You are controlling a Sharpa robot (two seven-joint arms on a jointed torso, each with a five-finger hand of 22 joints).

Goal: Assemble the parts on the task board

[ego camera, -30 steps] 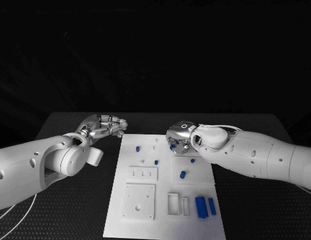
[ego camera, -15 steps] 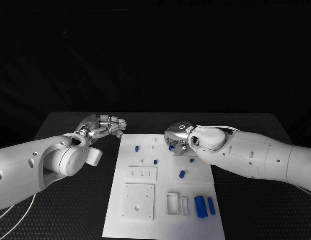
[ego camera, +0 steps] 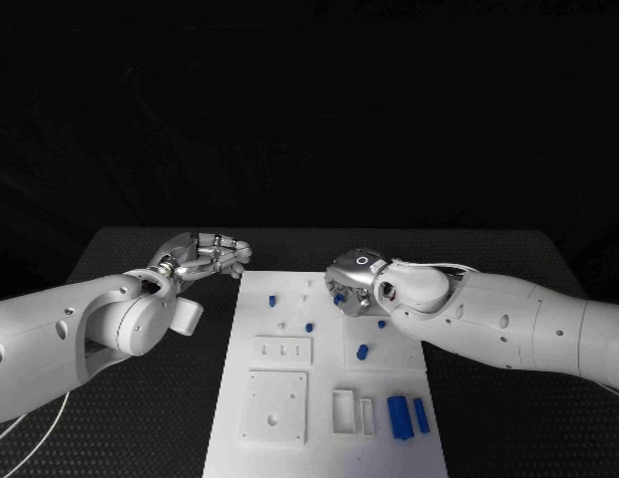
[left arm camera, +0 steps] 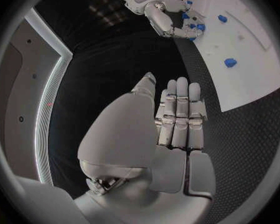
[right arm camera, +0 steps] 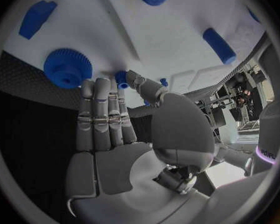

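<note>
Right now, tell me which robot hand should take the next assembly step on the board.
The right robot hand. It is over the task board and pinches a small blue part at its fingertips, beside the blue gear. The left robot hand is off the board's far left corner, holding nothing.

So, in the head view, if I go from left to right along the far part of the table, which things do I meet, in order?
Left hand → far left edge of the task board → small blue part near that edge → right hand, over the board's far right part.
</note>
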